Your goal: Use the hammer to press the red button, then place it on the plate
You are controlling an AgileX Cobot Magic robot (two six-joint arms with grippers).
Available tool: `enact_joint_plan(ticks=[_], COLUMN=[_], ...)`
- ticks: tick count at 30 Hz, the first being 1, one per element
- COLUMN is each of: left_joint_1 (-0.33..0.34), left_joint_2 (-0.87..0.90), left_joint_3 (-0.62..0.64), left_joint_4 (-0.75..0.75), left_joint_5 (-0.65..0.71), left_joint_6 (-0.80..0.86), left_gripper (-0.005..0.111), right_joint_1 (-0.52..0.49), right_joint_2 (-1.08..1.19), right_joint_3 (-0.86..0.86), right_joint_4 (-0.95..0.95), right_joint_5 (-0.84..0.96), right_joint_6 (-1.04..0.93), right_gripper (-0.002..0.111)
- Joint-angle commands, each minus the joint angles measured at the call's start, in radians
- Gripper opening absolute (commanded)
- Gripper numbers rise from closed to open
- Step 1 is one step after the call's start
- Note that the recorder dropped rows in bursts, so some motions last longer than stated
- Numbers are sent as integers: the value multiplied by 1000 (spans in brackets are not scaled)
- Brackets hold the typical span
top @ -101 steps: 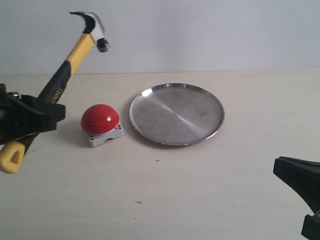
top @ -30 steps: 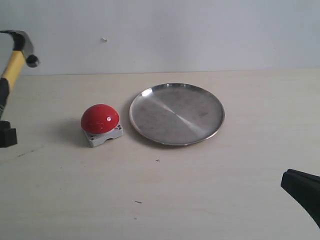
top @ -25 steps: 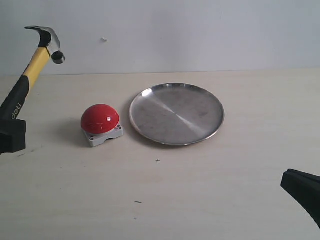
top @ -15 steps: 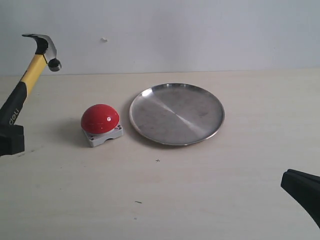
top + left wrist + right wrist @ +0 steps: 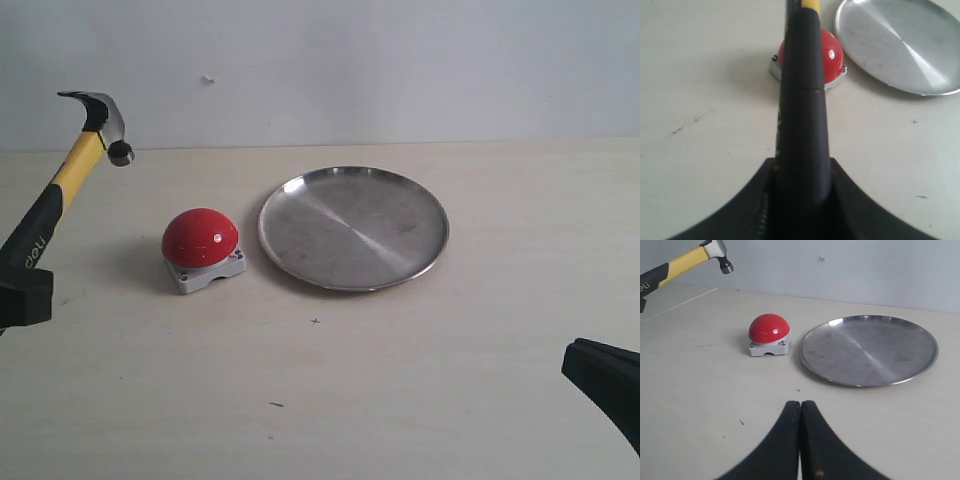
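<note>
My left gripper [image 5: 22, 297] at the table's left edge is shut on the hammer [image 5: 62, 195], gripping its black rubber middle [image 5: 802, 100]. The hammer slants up and to the right, its dark head [image 5: 103, 122] in the air, left of and above the red button [image 5: 200, 238]. The button on its grey base stands just left of the silver plate [image 5: 353, 227]. The hammer's yellow end is hidden. My right gripper [image 5: 800, 405] hangs shut and empty at the near right, a good way from the plate [image 5: 869, 350] and the button [image 5: 769, 329].
Small dark specks mark the light wooden tabletop [image 5: 316, 321] in front of the plate. A plain pale wall [image 5: 400, 60] stands behind the table's far edge.
The hammer swung in from the left edge, and over the last half second its head has dropped a little lower and nearer the button. The right gripper stays put.
</note>
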Motion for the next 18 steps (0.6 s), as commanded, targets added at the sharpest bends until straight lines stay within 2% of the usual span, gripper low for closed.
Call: enact_joint_plan(ticks=[1,7,10,15,18], left_joint_1=[2,2,2,2,2], left_joint_2=[-8,3,8,38,86], left_joint_3=[-64,-235,-296,-301,-301], left_joint_4=[7,7,0,-91,-171], left_joint_5=[39,368,484,464,390], left_joint_6=[36,129,141,194,194], left_gripper=[0,0,0,0,0], right_joint_1=[-4,-4,-4,-4,-4], right_joint_2=[-7,-7,-7,-7,-7], right_joint_3=[5,5,5,5,5], right_joint_4=[4,4,4,4,4], right_joint_5=[8,8,8,8,8], right_joint_6=[-1,-1,-1,-1,-1], right_gripper=[0,0,0,0,0])
